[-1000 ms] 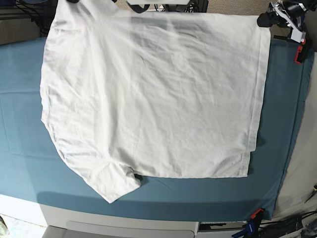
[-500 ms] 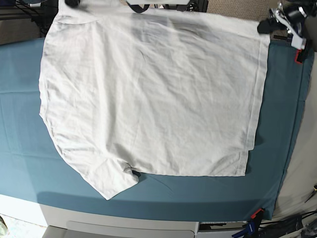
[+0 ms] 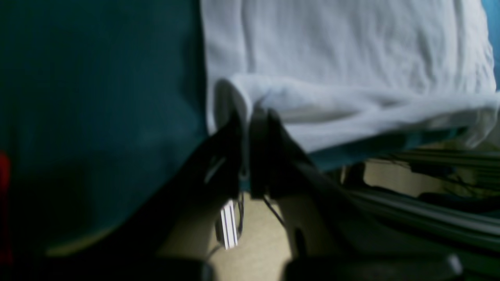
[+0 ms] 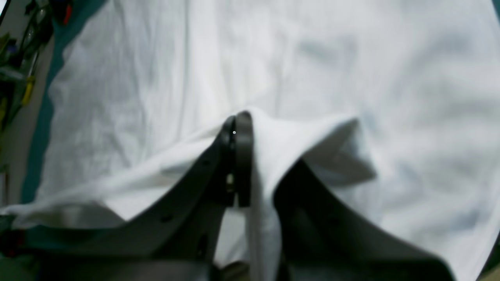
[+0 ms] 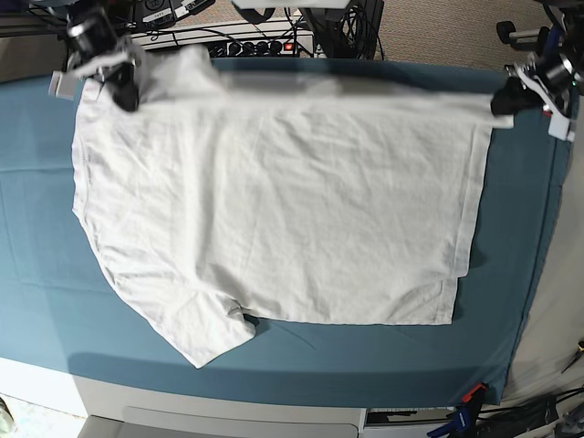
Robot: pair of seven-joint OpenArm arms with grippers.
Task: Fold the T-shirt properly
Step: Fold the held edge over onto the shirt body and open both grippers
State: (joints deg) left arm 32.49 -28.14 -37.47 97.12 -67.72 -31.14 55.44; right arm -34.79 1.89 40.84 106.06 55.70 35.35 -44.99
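Clearly, the T-shirt (image 5: pixel 274 210) was spread across the middle of the desk (image 5: pixel 36 274), on the teal cloth (image 5: pixel 511 274) that covered it, with one sleeve lying toward the near edge. Its far edge was raised off the cloth and stretched between the two arms. The left pincer (image 5: pixel 504 99) was seen near the far corner on the robot's left side, clenched on a corner of the white fabric; in the left wrist view the fabric (image 3: pixel 351 58) was pinched between the closed jaws (image 3: pixel 246 117). The right pincer (image 5: pixel 123 91) was seen near the opposite far corner, likewise clenched on the shirt, and in the right wrist view a peak of cloth (image 4: pixel 312 78) was gathered at the tips (image 4: pixel 236 125).

The step in hand was judged to be the first fold: the far edge had been gripped at both ends and lifted, but nothing had yet been laid over. The next move would call for both arms to be lowered together near the far edge, level and taut, so that the raised edge could be laid down evenly there and released without sagging in the middle or dragging the lower layer.
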